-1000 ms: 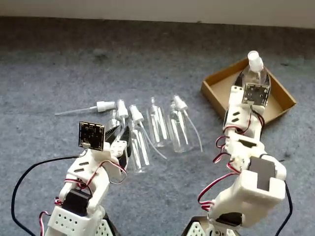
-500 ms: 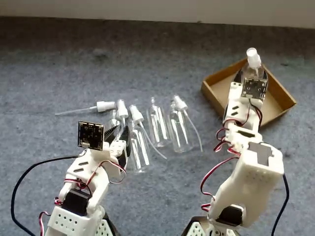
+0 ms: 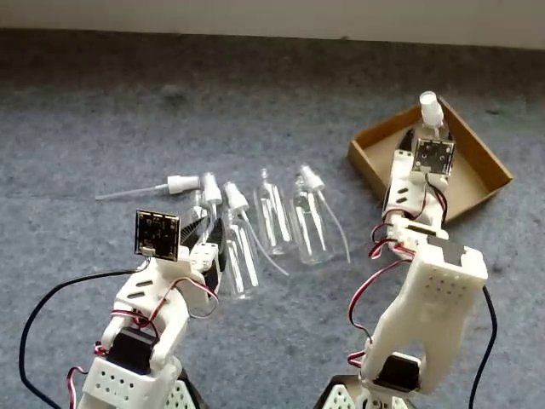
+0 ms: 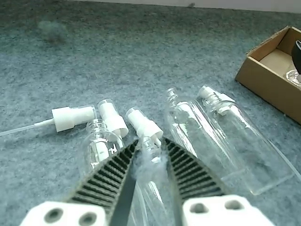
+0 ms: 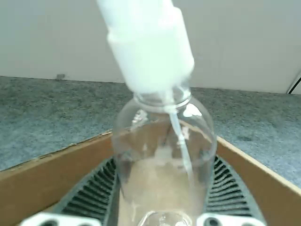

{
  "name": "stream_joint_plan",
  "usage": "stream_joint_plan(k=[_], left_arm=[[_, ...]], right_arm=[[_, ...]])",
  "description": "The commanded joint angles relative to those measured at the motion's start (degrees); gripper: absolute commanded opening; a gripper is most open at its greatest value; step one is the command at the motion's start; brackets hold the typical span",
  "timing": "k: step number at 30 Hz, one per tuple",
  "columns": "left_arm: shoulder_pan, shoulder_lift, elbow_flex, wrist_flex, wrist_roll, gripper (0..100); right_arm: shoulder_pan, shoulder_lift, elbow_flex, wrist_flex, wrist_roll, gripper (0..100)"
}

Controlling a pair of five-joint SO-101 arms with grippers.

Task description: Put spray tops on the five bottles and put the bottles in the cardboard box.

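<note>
Right gripper (image 5: 162, 165) clamped on body of clear plastic bottle with white spray top (image 5: 160, 141), upright over brown cardboard box (image 3: 364, 169). Bottle judged light, thin-walled, slick, squashable: hold mid-body, moderate force. Left gripper (image 4: 150, 141) hovers above an uncapped clear bottle (image 4: 149, 165) lying on grey bench (image 3: 128, 111).

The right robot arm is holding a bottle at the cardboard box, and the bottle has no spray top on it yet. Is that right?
Not quite. The bottle in the right gripper already has a white spray top on it, as the right wrist view shows. The rest is right: that arm holds the bottle at the cardboard box.
</note>
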Motion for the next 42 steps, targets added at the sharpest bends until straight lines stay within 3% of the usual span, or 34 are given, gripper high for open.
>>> stream_joint_plan(k=[1, 28, 36, 42], left_arm=[[-0.48, -0.57, 1.1, 0.09, 0.18, 4], [-0.4, -0.57, 1.1, 0.26, 0.18, 4], [-0.4, -0.57, 1.1, 0.26, 0.18, 4], [-0.31, -0.57, 1.1, 0.26, 0.18, 4]], right_arm=[[0.4, -1.27, -3.21, -1.71, -0.44, 15.2], [0.04, -1.45, -9.36, 0.31, -0.7, 15.2], [2.33, -1.19, -19.3, 17.27, -19.6, 15.2], [2.07, -1.19, -22.02, 18.86, -16.7, 15.2]])
